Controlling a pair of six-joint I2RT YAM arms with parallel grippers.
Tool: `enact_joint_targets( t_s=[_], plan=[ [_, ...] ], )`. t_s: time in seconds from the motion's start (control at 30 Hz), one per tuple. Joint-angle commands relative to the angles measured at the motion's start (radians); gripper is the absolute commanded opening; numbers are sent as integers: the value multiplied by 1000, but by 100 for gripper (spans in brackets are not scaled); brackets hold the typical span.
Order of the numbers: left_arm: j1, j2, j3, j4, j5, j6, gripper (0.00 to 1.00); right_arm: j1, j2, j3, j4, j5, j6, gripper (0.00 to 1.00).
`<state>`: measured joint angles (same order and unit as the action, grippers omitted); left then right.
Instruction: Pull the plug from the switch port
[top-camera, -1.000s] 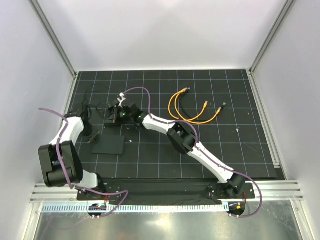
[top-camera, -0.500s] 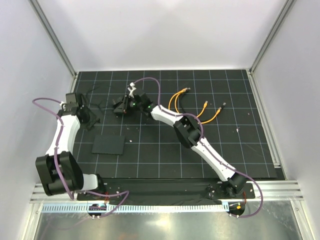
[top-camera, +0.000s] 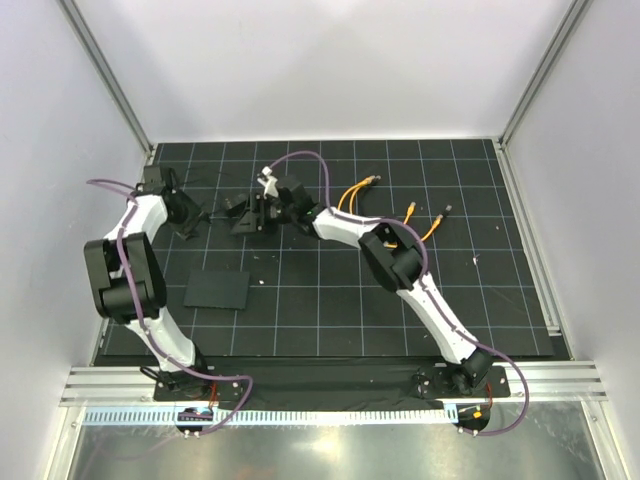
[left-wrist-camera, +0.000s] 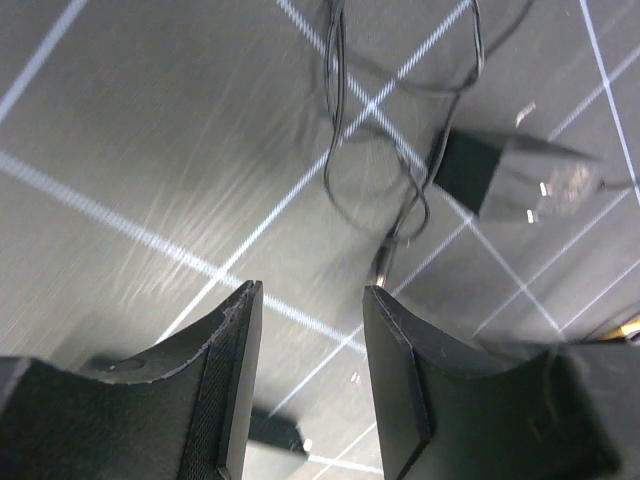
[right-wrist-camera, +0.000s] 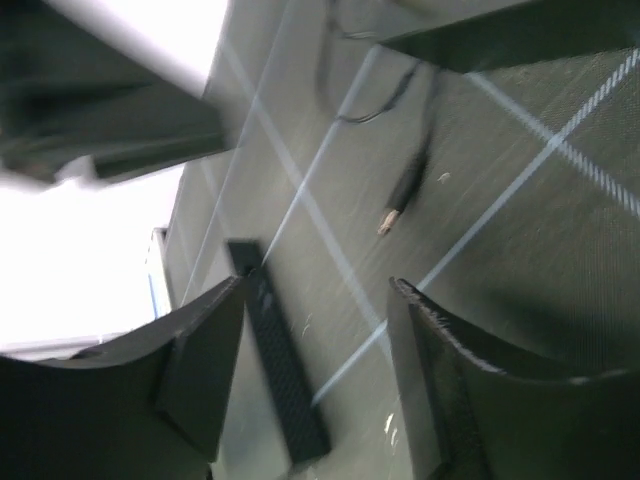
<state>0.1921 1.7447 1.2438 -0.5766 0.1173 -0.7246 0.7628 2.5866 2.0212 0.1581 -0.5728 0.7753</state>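
The switch (top-camera: 217, 290) is a flat black box lying on the grid mat, and the right wrist view shows it edge-on (right-wrist-camera: 285, 375). A thin black wire (left-wrist-camera: 345, 120) ends in the plug (left-wrist-camera: 384, 262), which lies loose on the mat (right-wrist-camera: 402, 198), apart from the switch. My left gripper (top-camera: 190, 220) hovers at the far left with its jaws open (left-wrist-camera: 310, 300) and nothing between them. My right gripper (top-camera: 243, 215) is beyond the switch, also open and empty (right-wrist-camera: 315, 290).
A small black power adapter (left-wrist-camera: 510, 175) with two metal prongs lies at the wire's other end. Orange cables (top-camera: 375, 215) curl on the mat's far right half. The left side wall stands close to the left arm (top-camera: 125, 270).
Both grippers went from shut to open. The left arm lifted away from beside the switch toward the far left. The right gripper moved farther back from the switch.
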Motion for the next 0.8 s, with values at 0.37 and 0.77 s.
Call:
enact_joint_targets(
  t_s=[0.37, 0.77],
  plan=[
    [3, 216, 128, 153, 96, -151, 50, -244, -261, -374, 555, -125, 182, 77],
    [-5, 377, 319, 166, 74, -184, 33, -255, -342, -460, 451, -70, 59, 78]
  ],
)
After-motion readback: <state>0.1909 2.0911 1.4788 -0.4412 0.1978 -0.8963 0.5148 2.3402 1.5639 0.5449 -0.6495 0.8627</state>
